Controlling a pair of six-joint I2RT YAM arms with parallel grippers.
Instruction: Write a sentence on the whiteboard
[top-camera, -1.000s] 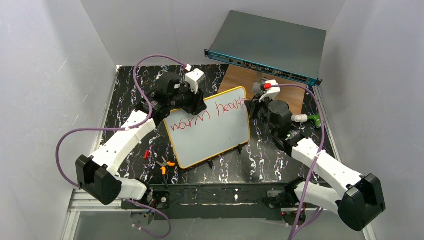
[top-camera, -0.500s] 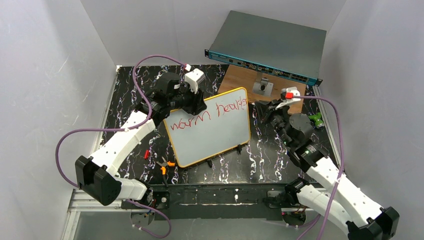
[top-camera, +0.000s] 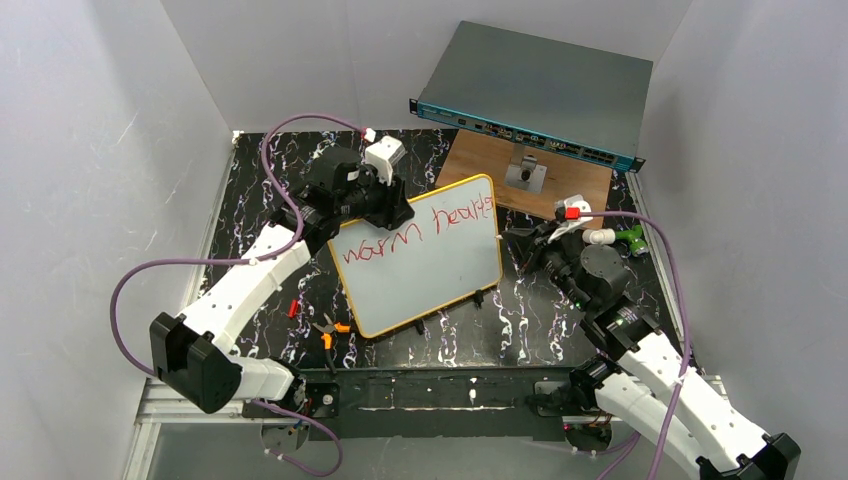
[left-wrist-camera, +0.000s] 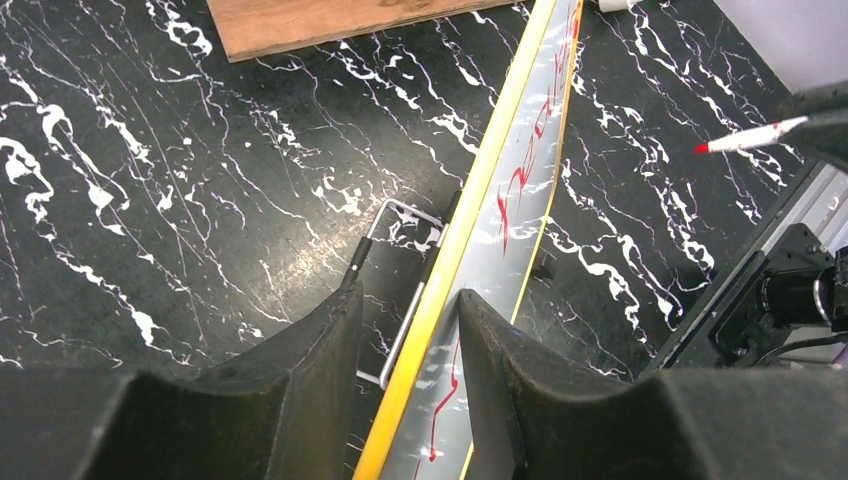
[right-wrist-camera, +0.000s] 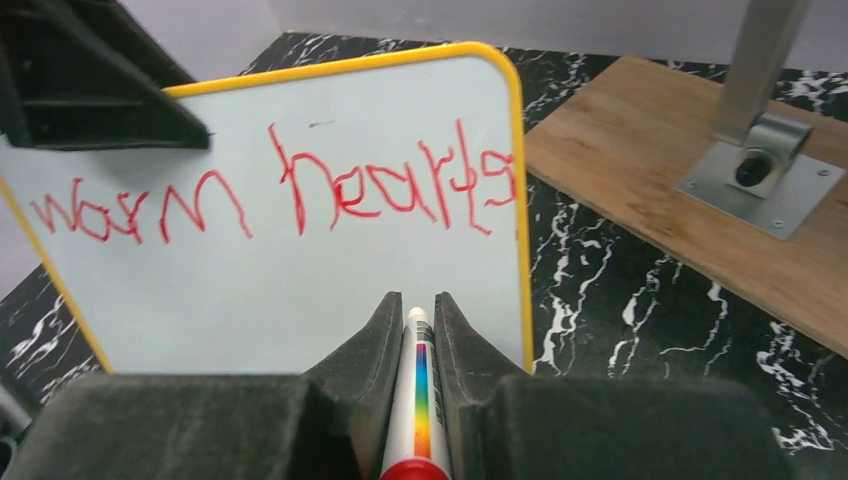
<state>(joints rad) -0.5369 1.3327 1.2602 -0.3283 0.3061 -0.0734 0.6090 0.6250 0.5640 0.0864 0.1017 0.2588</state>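
Observation:
The whiteboard (top-camera: 430, 275), white with a yellow rim, stands tilted on black clip feet. My left gripper (top-camera: 398, 210) is shut on its top left edge; in the left wrist view the fingers straddle the rim (left-wrist-camera: 470, 230) at the gripper (left-wrist-camera: 408, 295). The sentence (top-camera: 415, 228) is one red line reading "warm hearts" (right-wrist-camera: 270, 195); the board below it is blank. My right gripper (top-camera: 525, 240) is shut on a white red-capped marker (right-wrist-camera: 418, 400) and sits right of the board, apart from it. The gripper (right-wrist-camera: 417, 298) points at the board's lower right. The marker tip shows in the left wrist view (left-wrist-camera: 750, 137).
A grey rack-mount box with a teal front (top-camera: 535, 95) lies at the back. A wooden plate (top-camera: 480, 160) with a metal bracket (top-camera: 527, 173) is before it. Orange-handled pliers (top-camera: 330, 330) and a small red piece (top-camera: 293, 308) lie near left. A green item (top-camera: 630, 237) lies right.
My right arm has pulled back from the board's right edge, toward me and to the right, with the marker still in its jaws. The left gripper has kept its hold on the board.

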